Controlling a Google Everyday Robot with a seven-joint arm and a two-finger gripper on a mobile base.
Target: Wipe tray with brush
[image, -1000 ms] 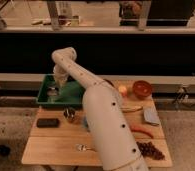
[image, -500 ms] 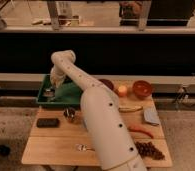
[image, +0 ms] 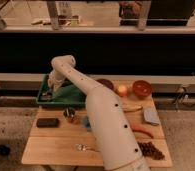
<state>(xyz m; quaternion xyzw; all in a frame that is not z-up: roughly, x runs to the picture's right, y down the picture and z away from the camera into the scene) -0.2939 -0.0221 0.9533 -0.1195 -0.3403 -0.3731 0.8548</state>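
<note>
The green tray (image: pixel 71 95) sits at the table's back left. My arm rises from the lower middle, bends at the elbow above the tray and reaches down into the tray's left end. My gripper (image: pixel 49 91) is low inside the tray near its left wall. It is shut on the brush (image: pixel 46 95), a small pale tool with a darker part, which rests against the tray floor. My arm hides the tray's right end.
On the wooden table (image: pixel 51 150) are a black block (image: pixel 47 122), a metal cup (image: pixel 69 114), a spoon (image: pixel 83 147), a red-brown bowl (image: pixel 142 88), an onion (image: pixel 122 90), a red chili (image: pixel 141 131) and a grey pad (image: pixel 151 116). A dark wall runs behind.
My gripper has moved left and a little down inside the tray, carrying the brush toward the tray's left wall.
</note>
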